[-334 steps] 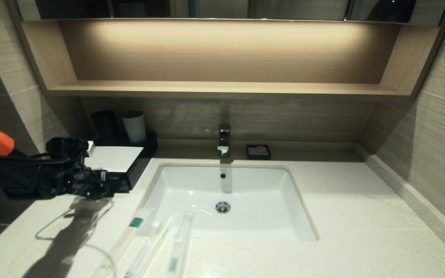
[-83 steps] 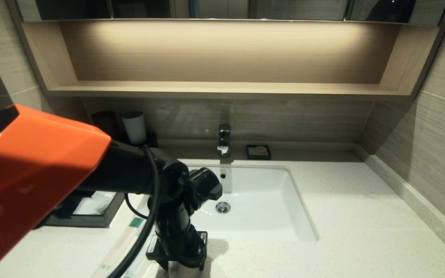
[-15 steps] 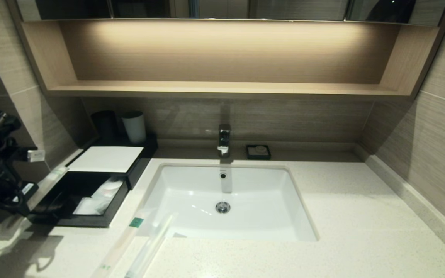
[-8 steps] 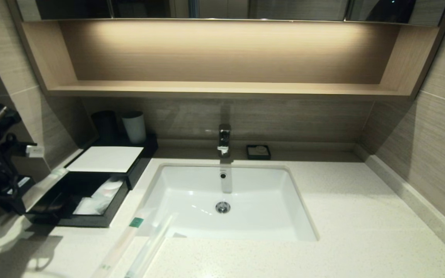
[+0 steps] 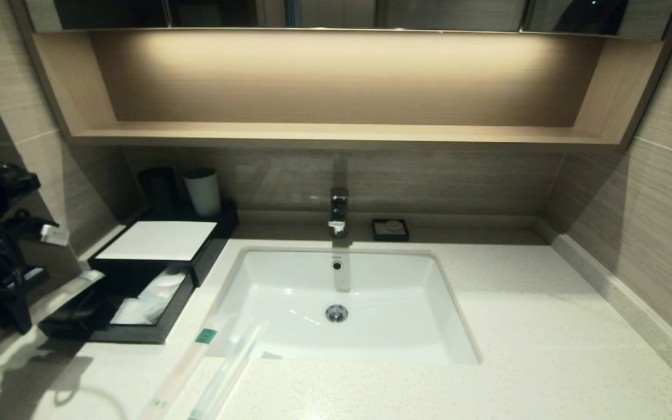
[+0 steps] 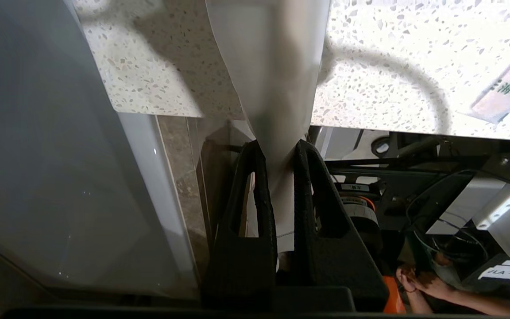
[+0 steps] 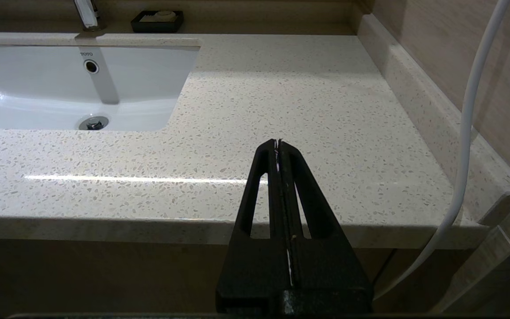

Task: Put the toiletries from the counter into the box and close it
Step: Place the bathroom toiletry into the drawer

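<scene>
The black box (image 5: 155, 256) sat with its drawer pulled out, white packets inside. The left gripper (image 6: 278, 150), clenched on one wrapped toiletry (image 5: 70, 290), had sunk lower beside the drawer than a second earlier. Two toiletries (image 5: 202, 367) remained on the worktop (image 5: 487, 350), well apart from that gripper; the right gripper (image 7: 278, 142) was clenched empty.

Cream stone, black fittings and pale wood at a bathroom vanity

The cream-white countertop (image 5: 517, 326) is speckled with grey and brown flecks around a glossy white rectangular sink (image 5: 382, 280); the low black box (image 5: 196, 256) carries a flat white top panel, translucent whitish wrapped sticks (image 5: 196, 356) bear small green labels, and black-fingered grippers (image 6: 277, 148) (image 7: 278, 144) contrast with the tan wood-grain shelf (image 5: 336, 134).
</scene>
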